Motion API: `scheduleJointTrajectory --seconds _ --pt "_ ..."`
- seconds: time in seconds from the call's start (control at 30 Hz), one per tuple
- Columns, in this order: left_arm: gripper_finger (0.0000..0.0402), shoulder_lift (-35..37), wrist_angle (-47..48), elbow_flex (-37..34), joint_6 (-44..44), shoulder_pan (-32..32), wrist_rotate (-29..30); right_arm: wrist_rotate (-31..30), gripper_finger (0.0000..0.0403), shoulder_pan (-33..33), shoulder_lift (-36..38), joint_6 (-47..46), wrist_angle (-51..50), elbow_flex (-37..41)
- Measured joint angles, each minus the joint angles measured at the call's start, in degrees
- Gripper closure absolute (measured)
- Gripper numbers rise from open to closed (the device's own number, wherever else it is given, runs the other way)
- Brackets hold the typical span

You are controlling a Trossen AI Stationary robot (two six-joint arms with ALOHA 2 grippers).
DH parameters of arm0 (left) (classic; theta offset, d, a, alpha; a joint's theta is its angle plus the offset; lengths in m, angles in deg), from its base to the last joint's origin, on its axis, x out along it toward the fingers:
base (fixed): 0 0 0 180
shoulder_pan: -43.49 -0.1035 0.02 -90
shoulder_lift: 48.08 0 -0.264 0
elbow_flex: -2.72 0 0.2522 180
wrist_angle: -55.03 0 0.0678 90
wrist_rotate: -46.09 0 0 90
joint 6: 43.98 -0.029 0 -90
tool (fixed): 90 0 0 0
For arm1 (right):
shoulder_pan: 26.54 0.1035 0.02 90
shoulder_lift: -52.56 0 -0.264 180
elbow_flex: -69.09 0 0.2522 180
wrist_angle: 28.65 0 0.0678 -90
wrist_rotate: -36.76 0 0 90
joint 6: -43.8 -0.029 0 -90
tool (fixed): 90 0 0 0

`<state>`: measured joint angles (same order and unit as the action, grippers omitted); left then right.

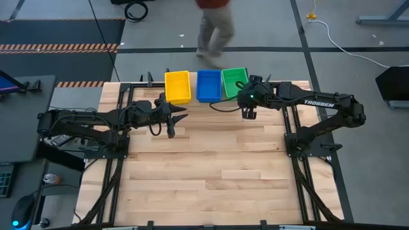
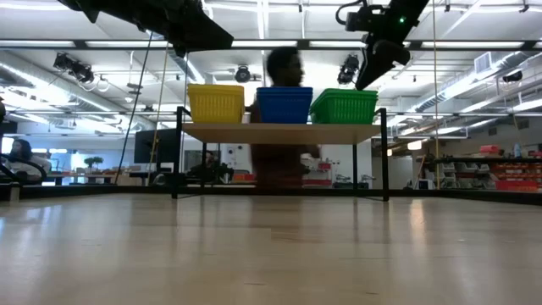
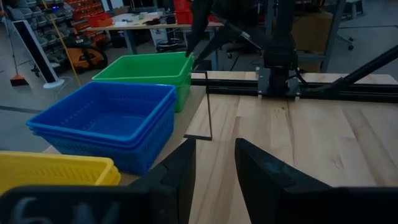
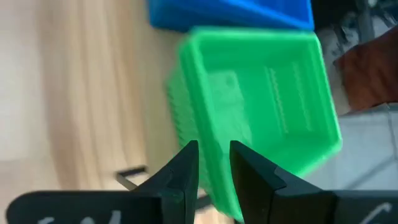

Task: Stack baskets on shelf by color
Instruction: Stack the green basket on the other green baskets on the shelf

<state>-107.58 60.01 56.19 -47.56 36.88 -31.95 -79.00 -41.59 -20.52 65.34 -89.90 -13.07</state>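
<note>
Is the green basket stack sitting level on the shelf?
Level: in the low view the green stack sits flat on the shelf, like the level blue stack. The right hand hangs above it.

Three stacks sit in a row on the low wooden-topped shelf with thin black legs (image 2: pixel 279 133) at the table's far edge: yellow mesh plastic baskets (image 1: pixel 177 86) left, blue mesh plastic baskets (image 1: pixel 208 85) centre, green mesh plastic baskets (image 1: pixel 234 82) right. My left gripper (image 1: pixel 172 119) hangs before the yellow baskets; my right gripper (image 1: pixel 248 112) just before the green baskets. A person (image 1: pixel 214 29) stands behind the shelf.
</note>
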Motion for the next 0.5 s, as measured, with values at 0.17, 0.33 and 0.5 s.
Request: scheduleJointTrajectory --seconds 0.17,0.33,0.5 --pt "0.0283 -0.02 0.0 0.0 0.0 0.11 0.0 -0.26 0.03 -1.16 0.0 -0.44 -1.65 0.0" --pt "0.0283 -0.02 0.05 0.0 0.02 0.11 0.0 2.95 0.0299 -2.37 0.0 -0.4 -2.01 0.0" --pt "0.0283 -0.02 0.09 0.0 0.16 0.11 0.0 5.38 0.03 -3.58 0.0 -0.22 -2.1 0.0"
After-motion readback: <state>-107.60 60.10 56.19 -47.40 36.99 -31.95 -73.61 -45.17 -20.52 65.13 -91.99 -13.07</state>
